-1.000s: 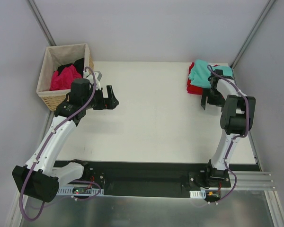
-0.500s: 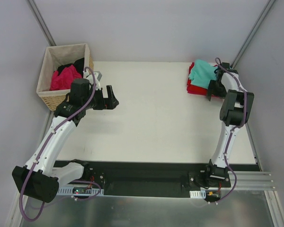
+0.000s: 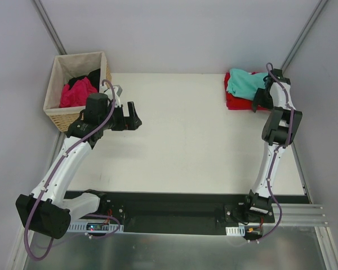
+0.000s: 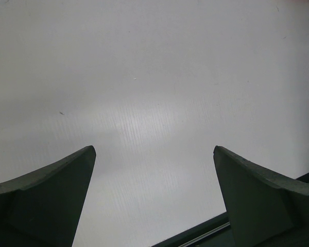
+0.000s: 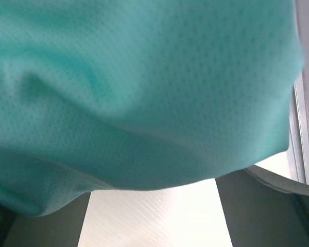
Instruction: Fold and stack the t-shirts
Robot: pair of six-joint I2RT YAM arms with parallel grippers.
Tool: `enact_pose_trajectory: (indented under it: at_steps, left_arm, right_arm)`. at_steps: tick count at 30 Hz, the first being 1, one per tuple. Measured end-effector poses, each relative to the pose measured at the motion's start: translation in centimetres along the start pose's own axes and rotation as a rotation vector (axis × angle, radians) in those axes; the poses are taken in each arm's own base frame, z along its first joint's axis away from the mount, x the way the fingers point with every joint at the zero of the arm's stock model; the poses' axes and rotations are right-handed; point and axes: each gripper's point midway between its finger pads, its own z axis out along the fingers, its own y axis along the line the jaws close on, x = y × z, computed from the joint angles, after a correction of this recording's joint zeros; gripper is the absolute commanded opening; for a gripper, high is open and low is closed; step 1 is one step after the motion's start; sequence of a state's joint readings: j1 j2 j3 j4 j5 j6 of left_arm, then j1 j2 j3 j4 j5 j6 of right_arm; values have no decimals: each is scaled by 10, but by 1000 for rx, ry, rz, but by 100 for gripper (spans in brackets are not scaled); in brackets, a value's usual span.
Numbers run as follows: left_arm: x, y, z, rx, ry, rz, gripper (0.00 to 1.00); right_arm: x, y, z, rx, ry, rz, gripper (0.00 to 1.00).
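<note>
Left gripper (image 3: 128, 115): spread wide, holding nothing. It hovers over the bare table (image 3: 186, 152) just beside the wicker basket (image 3: 57, 117).
Right gripper (image 3: 257, 101): jaws apart, nosed up against the teal tee (image 3: 242, 83). In the wrist view the cloth fills the upper part of the frame, and nothing is pinched between the fingers (image 5: 257, 216).
Stack: the teal tee lies rumpled on top of the red tee (image 3: 236, 103) at the far right corner, near the table edge.
Basket contents: the magenta tee (image 3: 76, 94) and black tee (image 3: 91, 76) sit bunched inside, unfolded.
Risk, double grab: if you close here, you may catch both layers and drag the red tee along.
Risk, shove: if you press further in, the stack may slide towards the table edge.
Risk, undone fold: a finger snagging the loose teal cloth would likely open it up.
Risk, basket: if your left arm reaches in carelessly, it may clip the rim and tip the basket.
</note>
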State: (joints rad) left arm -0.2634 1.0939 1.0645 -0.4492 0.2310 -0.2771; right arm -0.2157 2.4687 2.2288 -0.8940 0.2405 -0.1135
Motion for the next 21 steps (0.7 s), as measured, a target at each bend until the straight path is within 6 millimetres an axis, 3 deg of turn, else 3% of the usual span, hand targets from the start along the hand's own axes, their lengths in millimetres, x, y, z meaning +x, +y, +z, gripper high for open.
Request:
enact_pose_trajectory:
  at_steps: [10, 21]
  left_arm:
    - [2, 3, 5, -10, 15, -3, 99]
    - [2, 3, 5, -10, 15, -3, 99]
  right_arm:
    - [-21, 5, 7, -32, -42, 51, 95]
    - [-24, 10, 1, -59, -79, 63, 95]
